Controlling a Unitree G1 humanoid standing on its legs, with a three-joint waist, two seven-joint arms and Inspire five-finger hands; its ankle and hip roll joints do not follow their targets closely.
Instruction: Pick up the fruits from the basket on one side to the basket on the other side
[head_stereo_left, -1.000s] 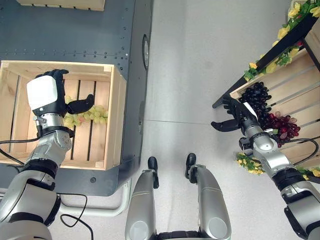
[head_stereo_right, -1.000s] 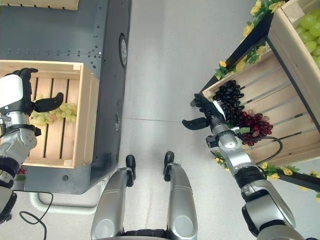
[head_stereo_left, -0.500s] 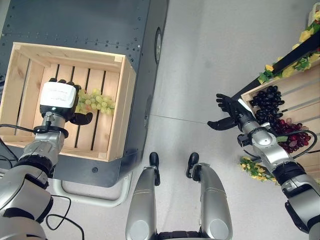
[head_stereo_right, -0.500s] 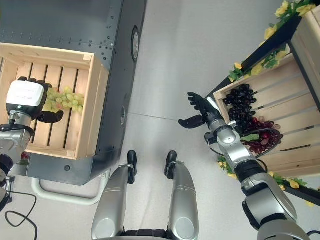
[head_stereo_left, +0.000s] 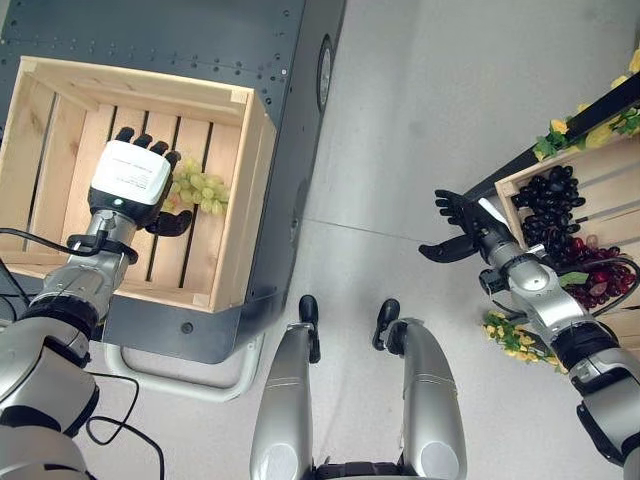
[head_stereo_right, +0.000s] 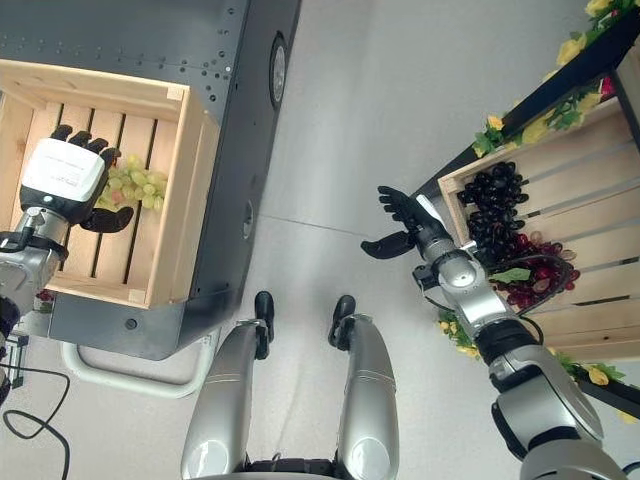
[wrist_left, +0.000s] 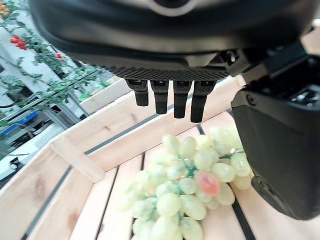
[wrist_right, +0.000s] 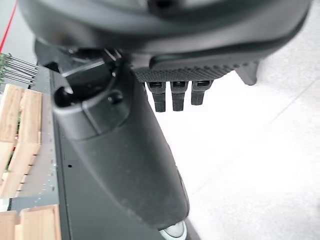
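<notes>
A bunch of green grapes (head_stereo_left: 198, 187) lies on the slats inside the wooden crate (head_stereo_left: 243, 190) on my left. My left hand (head_stereo_left: 135, 180) hovers just above the bunch, open, with its fingers straight and its thumb out; the left wrist view shows the green grapes (wrist_left: 185, 192) lying free under the fingers (wrist_left: 172, 100). On my right, a slanted wooden crate (head_stereo_left: 600, 190) holds black grapes (head_stereo_left: 545, 195) and dark red grapes (head_stereo_left: 600, 280). My right hand (head_stereo_left: 462, 228) hangs open over the floor, left of that crate, holding nothing.
The left crate sits on a dark metal cart (head_stereo_left: 200, 40) with a white frame below. Yellow artificial flowers (head_stereo_left: 505, 330) trim the right stand. Grey floor (head_stereo_left: 420, 120) lies between the two sides.
The camera has swung a little. My left hand has settled lower and closer over the green grapes. My right hand has drawn away from the black grapes and hangs over the floor.
</notes>
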